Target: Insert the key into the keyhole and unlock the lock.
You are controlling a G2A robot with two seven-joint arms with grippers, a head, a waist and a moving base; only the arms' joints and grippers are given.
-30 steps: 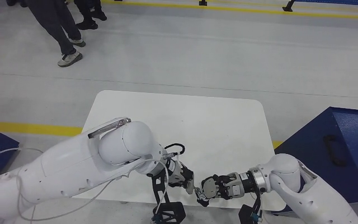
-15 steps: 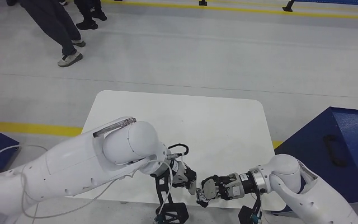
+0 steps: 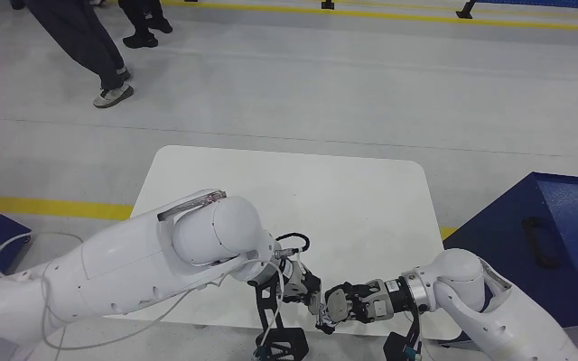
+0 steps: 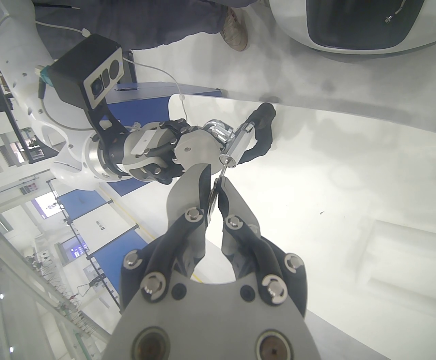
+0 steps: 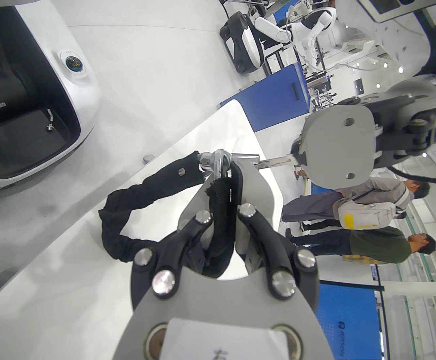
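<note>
Table (image 3: 361, 194): white, rounded corners.
Cabinet (image 3: 497, 235): dark blue, just beside the table's right edge, with a black handle (image 3: 537, 242) on its face.
Floor lines (image 3: 54, 208): yellow; one runs level with the table, another along the far floor.
Second robot (image 5: 245, 30): white and black, far behind the cabinet.

Robotics lab hall: other white robots (image 5: 248, 37), blue partitions (image 5: 276, 92), yellow floor tape (image 3: 63, 208), open grey floor.

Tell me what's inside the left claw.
The left claw pinches a key by its head; the blade sticks out to the lock. The pads cover most of the head, and how deep the blade sits is hidden.
</note>
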